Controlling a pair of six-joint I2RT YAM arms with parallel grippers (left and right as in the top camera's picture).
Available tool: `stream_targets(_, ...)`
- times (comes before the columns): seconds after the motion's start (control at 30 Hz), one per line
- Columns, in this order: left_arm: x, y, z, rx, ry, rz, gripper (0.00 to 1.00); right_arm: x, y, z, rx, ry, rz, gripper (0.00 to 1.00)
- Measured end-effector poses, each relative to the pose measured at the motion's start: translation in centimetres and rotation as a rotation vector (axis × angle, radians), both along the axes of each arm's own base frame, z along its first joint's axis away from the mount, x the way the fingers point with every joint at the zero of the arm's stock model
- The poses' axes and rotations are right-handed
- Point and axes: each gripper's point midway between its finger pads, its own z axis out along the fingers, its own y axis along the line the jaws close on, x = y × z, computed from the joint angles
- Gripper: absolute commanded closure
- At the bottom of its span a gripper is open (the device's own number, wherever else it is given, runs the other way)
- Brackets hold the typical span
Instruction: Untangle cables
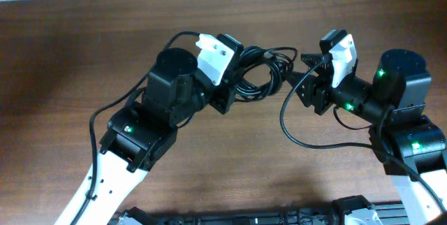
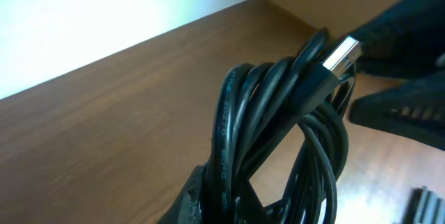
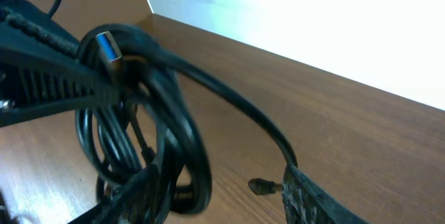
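Your left gripper (image 1: 235, 78) is shut on the cables (image 2: 240, 126). It holds the black bunch of loops at the far middle of the brown table (image 1: 230, 162). A silvery plug (image 2: 343, 53) sticks out of the bunch toward your right gripper (image 1: 302, 75). The right fingers (image 3: 49, 78) stand wide apart. Some loops lie between them, but they squeeze nothing. One cord reaches the other finger.

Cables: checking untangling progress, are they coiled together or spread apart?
Coiled together: the cables form one bundle of overlapping loops, a plug poking out.
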Motion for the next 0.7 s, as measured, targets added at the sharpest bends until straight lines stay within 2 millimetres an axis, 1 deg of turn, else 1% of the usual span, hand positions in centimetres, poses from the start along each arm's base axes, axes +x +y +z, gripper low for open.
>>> stream_targets(0.23,-0.6,-0.7,0.3,-0.023,0.002,-0.053,1.0,0.4,-0.3,0.1,-0.008,-0.01,-0.02,0.47)
stream_targets(0.43,-1.3,-1.3,0.7,-0.047,0.008,-0.101,1.0,1.5,-0.7,-0.3,-0.024,-0.01,-0.055,0.48)
stream_targets(0.53,-1.8,-1.8,0.9,-0.067,0.013,-0.144,1.0,1.9,-0.7,-0.7,-0.027,0.001,-0.059,0.52)
stream_targets(0.7,-2.4,-2.2,1.2,-0.087,0.019,-0.187,1.0,2.5,-0.6,-0.9,-0.028,-0.001,-0.059,0.52)
